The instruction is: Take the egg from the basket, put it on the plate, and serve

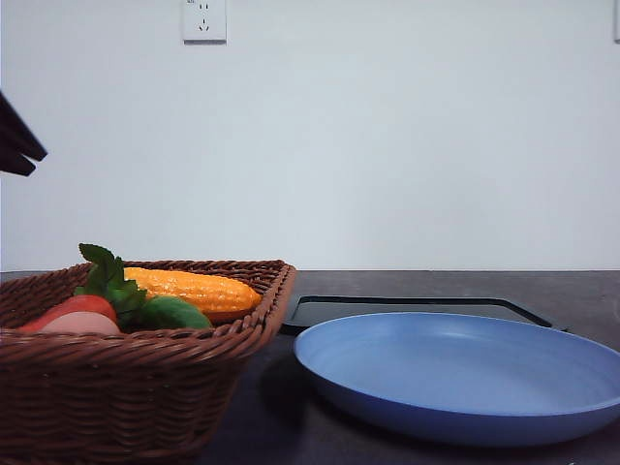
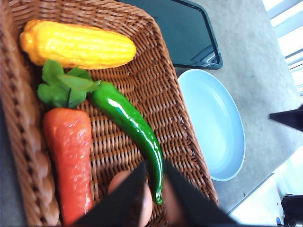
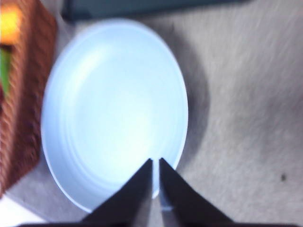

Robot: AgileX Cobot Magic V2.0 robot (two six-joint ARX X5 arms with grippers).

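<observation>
- The left gripper (image 2: 152, 182) hangs over the basket (image 2: 184, 142), its two dark fingers set a little apart; the gap frames the tip of the green pepper (image 2: 128, 123) and part of the egg (image 2: 142, 203).
- The fingers sit above the egg, and whether they touch it cannot be told from the left wrist view; nothing is clamped between them.
- The egg lies on the basket floor at the end nearest the camera, between the carrot (image 2: 68, 161) and the pepper tip, largely hidden behind the fingers.
- In the front view the egg (image 1: 82, 325) peeks pale pink over the basket rim (image 1: 145, 344), just under the carrot (image 1: 73, 308).
- The right gripper (image 3: 155, 177) hovers above the near rim of the blue plate (image 3: 113, 113), its fingers drawn almost together with only a thin slit showing; it holds nothing.
- The plate (image 1: 465, 373) stands bare on the dark table (image 1: 262, 417), just beside the basket, with the black tray (image 1: 387, 308) behind it.
- The corn (image 2: 78, 45) rests along the far end of the basket; the carrot's green leaves (image 2: 64, 85) lie between it and the carrot.
- The right wrist view is blurred: the basket (image 3: 23, 94) is a brown smear cut off at the frame edge, its contents mere patches of yellow and green.
- A dark arm piece (image 1: 17, 145) juts in at the left edge of the front view, cut off by the frame.
</observation>
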